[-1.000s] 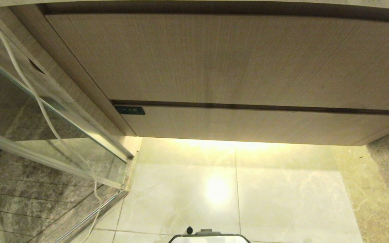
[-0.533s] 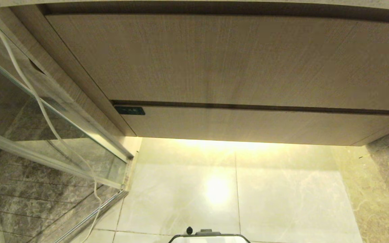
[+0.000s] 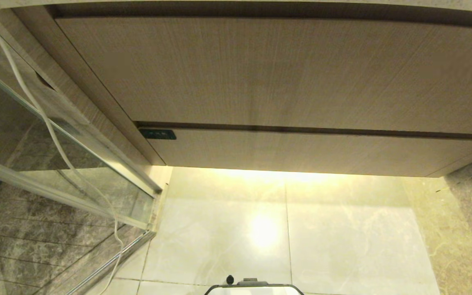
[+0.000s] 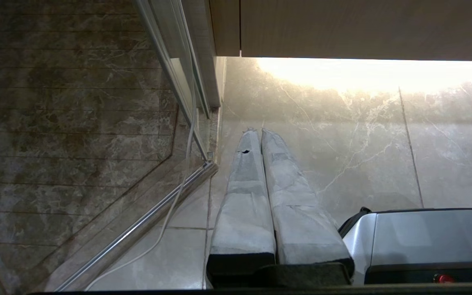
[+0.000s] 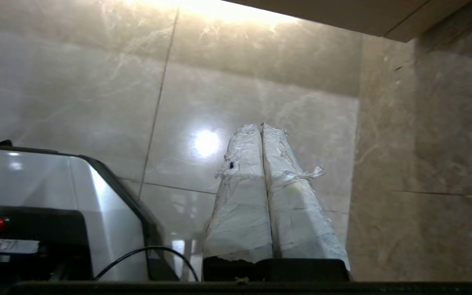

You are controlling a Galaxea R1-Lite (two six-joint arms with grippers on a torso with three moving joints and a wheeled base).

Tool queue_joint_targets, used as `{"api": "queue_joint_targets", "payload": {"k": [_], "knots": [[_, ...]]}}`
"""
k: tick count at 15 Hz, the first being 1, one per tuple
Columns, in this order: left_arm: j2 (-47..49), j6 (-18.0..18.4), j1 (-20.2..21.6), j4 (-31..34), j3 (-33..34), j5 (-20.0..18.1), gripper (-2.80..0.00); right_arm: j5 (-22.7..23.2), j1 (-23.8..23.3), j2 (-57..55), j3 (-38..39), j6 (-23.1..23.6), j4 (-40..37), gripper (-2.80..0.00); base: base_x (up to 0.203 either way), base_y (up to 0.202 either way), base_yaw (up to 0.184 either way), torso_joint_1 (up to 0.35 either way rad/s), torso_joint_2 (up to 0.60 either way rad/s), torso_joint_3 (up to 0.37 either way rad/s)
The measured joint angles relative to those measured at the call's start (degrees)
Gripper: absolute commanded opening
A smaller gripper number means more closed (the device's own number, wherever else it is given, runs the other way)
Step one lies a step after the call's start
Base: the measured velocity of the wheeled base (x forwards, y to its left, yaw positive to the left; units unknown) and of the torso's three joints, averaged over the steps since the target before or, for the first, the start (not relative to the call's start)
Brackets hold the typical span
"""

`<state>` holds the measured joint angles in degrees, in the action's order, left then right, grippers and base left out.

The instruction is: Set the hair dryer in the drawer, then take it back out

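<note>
Head view gives me neither arm. Nearest, my two tape-wrapped grippers, left gripper [image 4: 260,130] and right gripper [image 5: 260,125], hang over the pale marble floor tiles [image 3: 342,246], both pinched closed and empty. Farther off, one wide beige wood-grain drawer [image 3: 309,149] sits closed, its long axis running left-right. I cannot see the hair dryer.

The left gripper [image 4: 259,132] hangs over the pale marble floor [image 4: 367,151], taped fingers [image 4: 244,196] pressed together, with the glass door rail [image 4: 146,223] at nine o'clock, the robot's silver base [image 4: 424,233] at four, wood-grain cabinet [image 4: 363,28] at twelve.
</note>
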<state>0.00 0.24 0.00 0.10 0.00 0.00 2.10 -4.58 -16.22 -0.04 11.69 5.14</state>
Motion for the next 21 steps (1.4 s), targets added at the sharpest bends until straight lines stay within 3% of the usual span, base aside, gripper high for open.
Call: {"api": "queue_joint_targets", "payload": {"k": [8, 21], "knots": [[0.0, 0.0, 0.0, 0.0, 0.0, 0.0, -2.8, -1.7, 4.4, 14.2, 0.0, -1.1, -1.5, -2.8, 0.0, 0.0, 0.0, 0.0, 0.0, 0.0], [0.0, 0.0, 0.0, 0.0, 0.0, 0.0, -2.8, -1.8, 4.4, 16.3, 0.0, -0.9, -1.6, -2.8, 0.0, 0.0, 0.0, 0.0, 0.0, 0.0]]}}
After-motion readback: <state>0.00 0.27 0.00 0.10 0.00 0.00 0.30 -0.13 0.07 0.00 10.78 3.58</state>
